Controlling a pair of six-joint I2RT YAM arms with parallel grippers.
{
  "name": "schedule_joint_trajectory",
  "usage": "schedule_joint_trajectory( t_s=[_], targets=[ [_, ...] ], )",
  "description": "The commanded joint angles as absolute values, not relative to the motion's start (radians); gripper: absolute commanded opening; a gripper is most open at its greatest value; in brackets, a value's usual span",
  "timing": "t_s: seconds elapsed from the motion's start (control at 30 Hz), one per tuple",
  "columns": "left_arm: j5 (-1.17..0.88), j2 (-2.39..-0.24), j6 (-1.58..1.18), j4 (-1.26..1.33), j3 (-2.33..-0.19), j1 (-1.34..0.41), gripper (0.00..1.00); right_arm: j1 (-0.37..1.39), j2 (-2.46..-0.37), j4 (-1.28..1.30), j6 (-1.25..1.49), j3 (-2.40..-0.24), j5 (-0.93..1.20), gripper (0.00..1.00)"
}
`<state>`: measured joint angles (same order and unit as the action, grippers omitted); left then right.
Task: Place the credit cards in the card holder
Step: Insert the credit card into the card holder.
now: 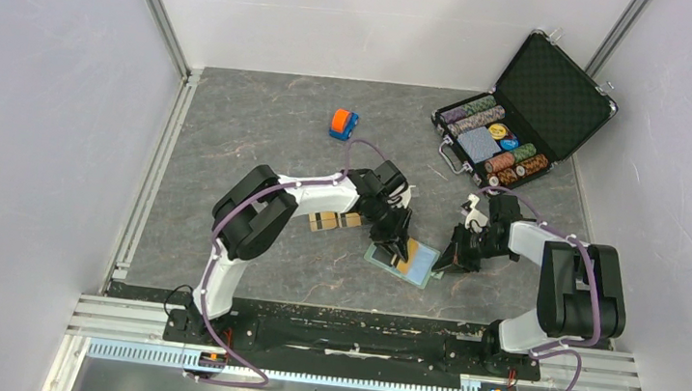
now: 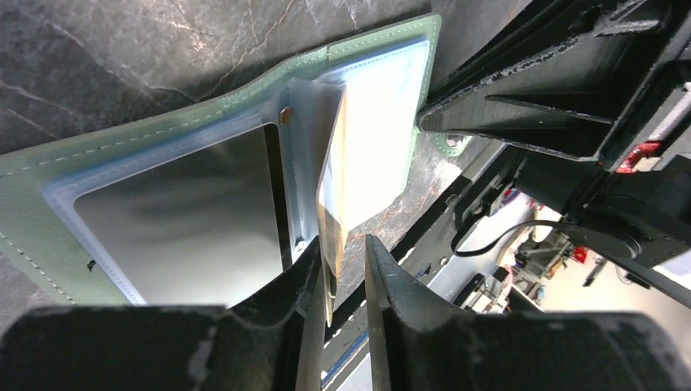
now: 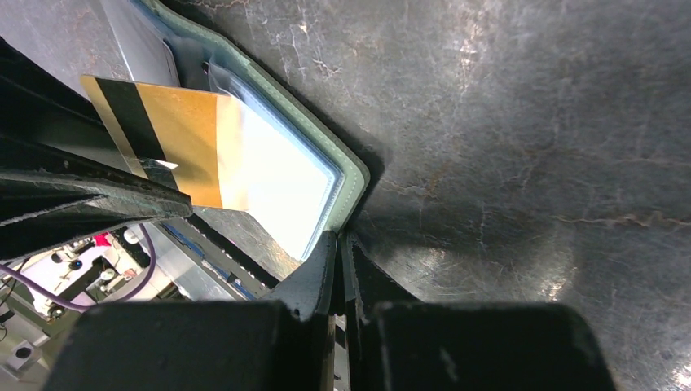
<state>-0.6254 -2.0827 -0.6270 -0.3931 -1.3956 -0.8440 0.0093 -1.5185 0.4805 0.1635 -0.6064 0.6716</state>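
Note:
The sage-green card holder (image 1: 420, 264) lies open on the table, pale blue inside. In the left wrist view a glossy black card (image 2: 187, 212) sits in its left pocket. An orange-gold credit card (image 2: 334, 204) with a black stripe (image 3: 175, 142) stands edge-on, its far end in the right clear pocket. My left gripper (image 2: 345, 244) is open around the card's near end: the card leans on the left finger and the right finger is apart. My right gripper (image 3: 336, 238) is shut on the card holder's corner edge (image 3: 346, 175). More cards (image 1: 335, 221) lie on the table left of the holder.
An open black chip case (image 1: 525, 117) with stacked chips stands at the back right. An orange-and-blue toy car (image 1: 344, 123) sits at the back centre. Pale walls with metal rails (image 1: 157, 156) close in the table on both sides.

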Motion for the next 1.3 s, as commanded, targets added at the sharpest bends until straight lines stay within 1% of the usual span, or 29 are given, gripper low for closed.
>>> schedule_joint_trajectory(
  t_s=[0.0,0.07,0.1,0.13,0.2,0.5,0.7,0.8,1.07,1.27],
  targets=[
    [-0.568,-2.111,-0.547,-0.527,-1.489,-0.867,0.31,0.015,-1.538,0.473,0.127,-0.617,0.569,0.02],
    [-0.556,-2.124,-0.531,-0.56,-1.519,-0.876,0.32,0.015,-1.537,0.474,0.126,-0.617,0.569,0.02],
    [-0.556,-2.128,-0.528,-0.57,-1.531,-0.879,0.3,0.015,-1.537,0.475,0.126,-0.617,0.568,0.02],
    [-0.561,-2.129,-0.528,-0.571,-1.535,-0.88,0.27,0.015,-1.536,0.476,0.124,-0.617,0.568,0.02],
    [-0.569,-2.126,-0.532,-0.565,-1.537,-0.88,0.03,0.015,-1.537,0.476,0.123,-0.617,0.568,0.02],
    [-0.715,-2.106,-0.612,-0.391,-1.468,-0.877,0.02,0.015,-1.536,0.477,0.118,-0.617,0.567,0.01],
    [-0.748,-2.116,-0.603,-0.391,-1.456,-0.877,0.02,0.016,-1.539,0.483,0.112,-0.633,0.565,0.01],
    [-0.727,-2.13,-0.585,-0.429,-1.462,-0.877,0.02,0.016,-1.543,0.491,0.107,-0.649,0.561,0.01],
    [-0.561,-2.139,-0.488,-0.631,-1.533,-0.877,0.02,0.015,-1.538,0.512,0.103,-0.689,0.554,0.0],
    [-0.599,-2.138,-0.492,-0.618,-1.536,-0.88,0.02,0.015,-1.536,0.516,0.104,-0.697,0.558,0.0]
  ],
)
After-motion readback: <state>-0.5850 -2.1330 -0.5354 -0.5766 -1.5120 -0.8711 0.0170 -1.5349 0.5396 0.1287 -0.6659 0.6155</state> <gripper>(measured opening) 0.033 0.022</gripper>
